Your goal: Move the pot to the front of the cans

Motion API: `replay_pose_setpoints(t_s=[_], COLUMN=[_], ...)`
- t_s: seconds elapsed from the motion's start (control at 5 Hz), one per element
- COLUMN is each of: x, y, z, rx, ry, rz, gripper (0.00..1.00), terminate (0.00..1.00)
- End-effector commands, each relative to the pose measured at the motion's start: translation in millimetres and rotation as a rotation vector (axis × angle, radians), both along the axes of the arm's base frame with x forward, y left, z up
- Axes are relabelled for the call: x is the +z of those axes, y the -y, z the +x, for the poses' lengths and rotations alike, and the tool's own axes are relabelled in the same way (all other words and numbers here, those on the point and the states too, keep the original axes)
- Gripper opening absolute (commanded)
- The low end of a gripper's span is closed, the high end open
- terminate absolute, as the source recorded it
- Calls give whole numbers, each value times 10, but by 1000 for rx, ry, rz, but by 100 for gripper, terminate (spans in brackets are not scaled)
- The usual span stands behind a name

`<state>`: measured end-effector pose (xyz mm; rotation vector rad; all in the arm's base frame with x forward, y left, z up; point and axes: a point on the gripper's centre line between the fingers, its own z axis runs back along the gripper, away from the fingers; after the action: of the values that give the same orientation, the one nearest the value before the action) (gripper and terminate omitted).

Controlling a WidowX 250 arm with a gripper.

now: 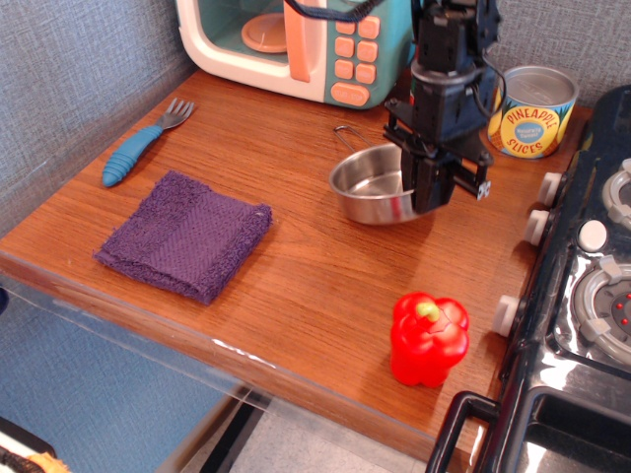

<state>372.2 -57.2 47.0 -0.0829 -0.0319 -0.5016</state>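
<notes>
- We see the tabletop (325, 286) carrying everything, with the stove at 3 o'clock and the toy microwave (296, 44) at 12 o'clock.
- The end effector (434, 192) comes down from 12 o'clock and sits at the 3 o'clock rim of the pot (370, 187); it looks pinched on that rim, though its own body hides the fingertips, so we cannot tell for certain.
- The pot rests on or just above the tabletop, its wire loop handle pointing toward 11 o'clock.
- The cans lie at 1 to 2 o'clock from the pot: the pineapple can (532, 110) shows plainly, while the tomato can is mostly hidden behind the arm.
- We judge the pot already sits in front of the cans, so the coming move turns on letting go and lifting straight up.
- The red pepper (428, 338) stands well apart at 5 o'clock.
</notes>
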Motion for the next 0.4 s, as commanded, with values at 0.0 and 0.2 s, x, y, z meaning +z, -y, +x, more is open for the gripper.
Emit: replay_pose_setpoints(t_s=[0.0,0.2], x=[397,622], y=[-54,-98], z=[8,-43], rx=[-52,-72], ry=[91,120], rz=[-85,-220], gripper=[100,100], terminate=[0,0])
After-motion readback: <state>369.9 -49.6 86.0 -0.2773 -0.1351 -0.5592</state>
